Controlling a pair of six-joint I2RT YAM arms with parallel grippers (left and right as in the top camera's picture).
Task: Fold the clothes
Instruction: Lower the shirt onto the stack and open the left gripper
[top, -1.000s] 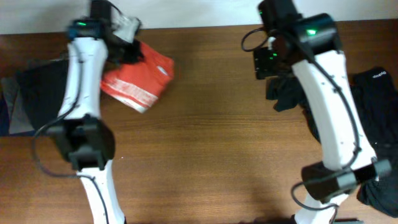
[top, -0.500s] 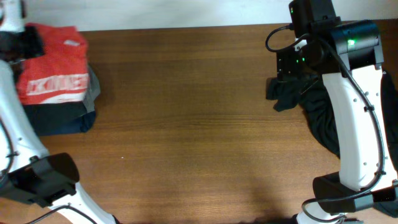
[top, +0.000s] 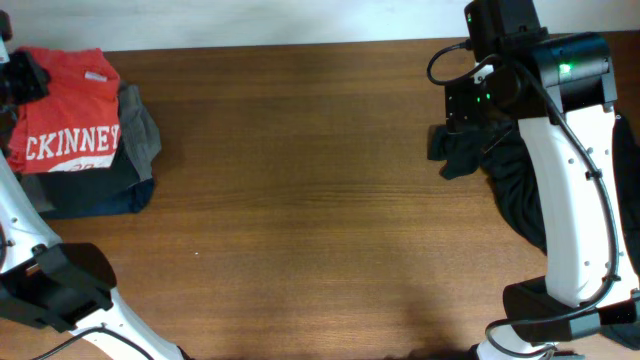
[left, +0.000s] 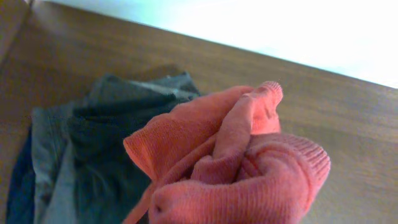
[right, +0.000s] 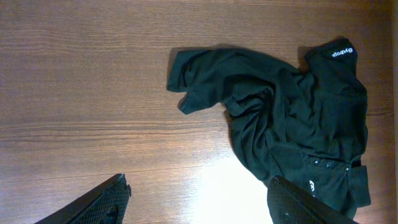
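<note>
It looked like a robotics lab bench. A plain wooden worktop (top: 320, 200) met a blank white surface (top: 300, 20) along its far edge. Two white and black arms stood at the near edge, the left arm (top: 60, 290) by the near left corner and the right arm (top: 560, 180) by the near right corner. The right one carried loose black cables (top: 430, 66) and a lit green lamp (top: 567, 70). The only goods were laundry: a folded stack (top: 100, 190) at the left edge, an orange-red T-shirt (top: 70, 140) held above it by the left gripper, and a crumpled black shirt (right: 292, 118) at the right edge.

The right arm (top: 565, 200), frame right, is white with black joints — a green light (top: 568, 70) up top. The right gripper (right: 198, 183) is black.
</note>
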